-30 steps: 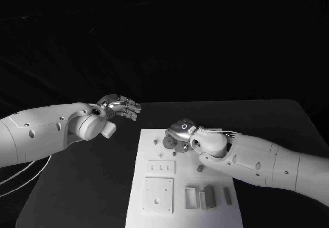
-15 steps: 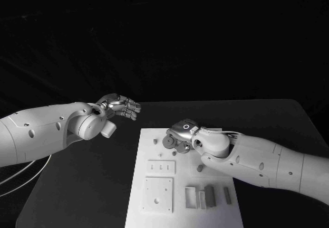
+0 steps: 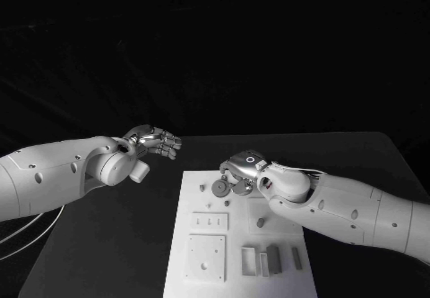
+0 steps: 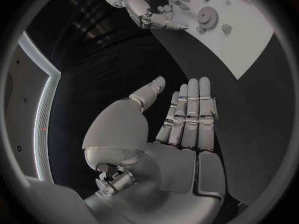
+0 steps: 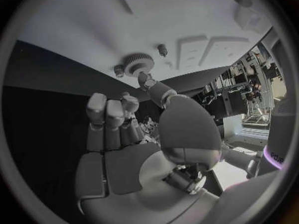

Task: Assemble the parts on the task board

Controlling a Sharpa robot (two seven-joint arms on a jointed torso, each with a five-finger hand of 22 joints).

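Note:
The white task board lies in the middle of the table. One grey gear sits at its far end, with a small peg beside it and another peg nearer. My right hand hovers just beyond the gear with fingers loosely bent and nothing in them. In the right wrist view its thumb points at the gear. My left hand hangs flat and open over the bare table, left of the board's far corner.
Nearer on the board lie a slotted plate, a square plate and several upright blocks. The black table stretches on both sides of the board.
My right hand has drawn back slightly from the gear. The left hand has hardly moved.

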